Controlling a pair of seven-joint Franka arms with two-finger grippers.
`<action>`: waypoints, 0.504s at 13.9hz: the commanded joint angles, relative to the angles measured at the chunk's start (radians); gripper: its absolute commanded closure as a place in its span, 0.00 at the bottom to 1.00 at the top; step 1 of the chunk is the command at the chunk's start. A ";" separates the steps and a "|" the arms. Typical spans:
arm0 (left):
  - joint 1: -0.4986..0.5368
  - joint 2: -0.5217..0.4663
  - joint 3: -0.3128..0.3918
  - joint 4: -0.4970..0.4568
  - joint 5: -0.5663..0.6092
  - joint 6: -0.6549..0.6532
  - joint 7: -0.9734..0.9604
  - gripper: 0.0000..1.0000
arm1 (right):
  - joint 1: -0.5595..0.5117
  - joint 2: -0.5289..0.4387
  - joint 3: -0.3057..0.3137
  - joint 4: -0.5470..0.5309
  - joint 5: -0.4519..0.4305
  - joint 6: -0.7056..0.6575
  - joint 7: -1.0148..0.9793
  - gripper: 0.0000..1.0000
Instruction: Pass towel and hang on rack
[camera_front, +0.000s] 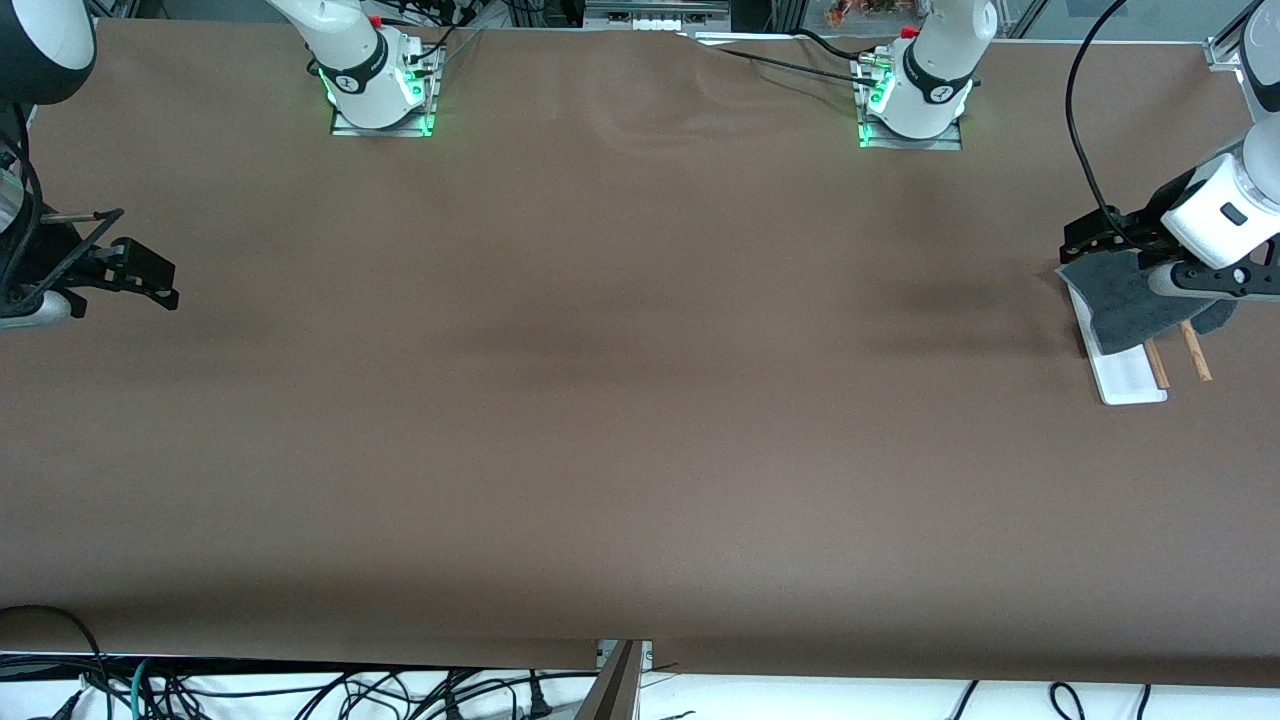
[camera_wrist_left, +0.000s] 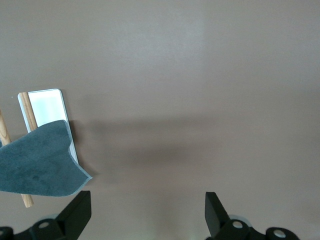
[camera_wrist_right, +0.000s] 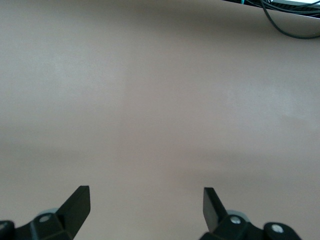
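The dark grey towel (camera_front: 1128, 295) lies draped over the rack (camera_front: 1130, 382), a white flat base with two thin wooden rods (camera_front: 1195, 352), at the left arm's end of the table. In the left wrist view the towel (camera_wrist_left: 40, 162) covers part of the rack's base (camera_wrist_left: 49, 106) and rods (camera_wrist_left: 28, 112). My left gripper (camera_front: 1085, 240) hovers just beside the towel, open (camera_wrist_left: 148, 210), with only bare table between its fingers. My right gripper (camera_front: 148, 258) waits over the right arm's end of the table, open (camera_wrist_right: 146, 205) and holding nothing.
A brown cloth (camera_front: 620, 400) covers the whole table. The two arm bases (camera_front: 380, 90) (camera_front: 915, 100) stand along the table edge farthest from the front camera. Cables (camera_front: 1080, 120) hang near the left arm.
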 joint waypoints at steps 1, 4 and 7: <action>-0.009 -0.036 0.015 -0.032 -0.025 0.031 -0.001 0.00 | -0.007 0.009 0.007 0.023 0.002 -0.003 0.003 0.00; -0.009 -0.036 0.015 -0.032 -0.025 0.030 0.002 0.00 | -0.007 0.009 0.009 0.023 0.002 -0.003 0.006 0.00; -0.009 -0.036 0.015 -0.034 -0.025 0.028 -0.001 0.00 | -0.007 0.009 0.009 0.023 0.002 -0.003 0.006 0.00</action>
